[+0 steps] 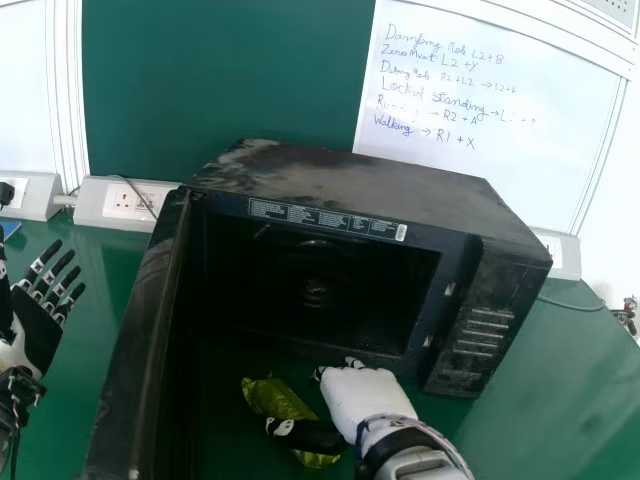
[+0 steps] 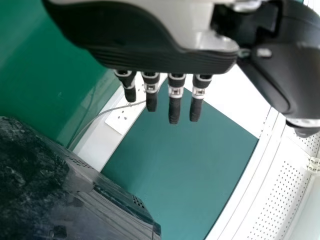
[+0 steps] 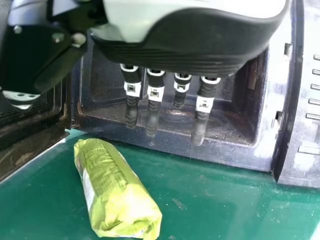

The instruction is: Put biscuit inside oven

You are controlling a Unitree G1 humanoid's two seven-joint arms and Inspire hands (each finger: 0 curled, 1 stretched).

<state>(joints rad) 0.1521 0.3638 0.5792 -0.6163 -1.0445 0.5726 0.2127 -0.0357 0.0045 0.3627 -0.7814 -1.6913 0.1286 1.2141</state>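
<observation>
Oven [image 1: 370, 190] door [image 1: 145, 310] open. Biscuit [image 1: 273, 397] on table [image 1: 545, 410], outside oven. Right hand [image 1: 366, 400] beside it, fingers extended, holding nothing. Left hand [image 1: 38, 328] idle, spread. Grasp, lift, insert all remain.

Green table [image 1: 560, 400] bearing an oven [image 1: 370, 190] and a biscuit [image 1: 272, 398].
The biscuit, in a crumpled yellow-green wrapper, lies just in front of the oven's opening, near its open door [image 1: 146, 320]; a thin cable [image 1: 572, 305] lies right of the oven, something blue [image 1: 10, 228] well to its left.
</observation>
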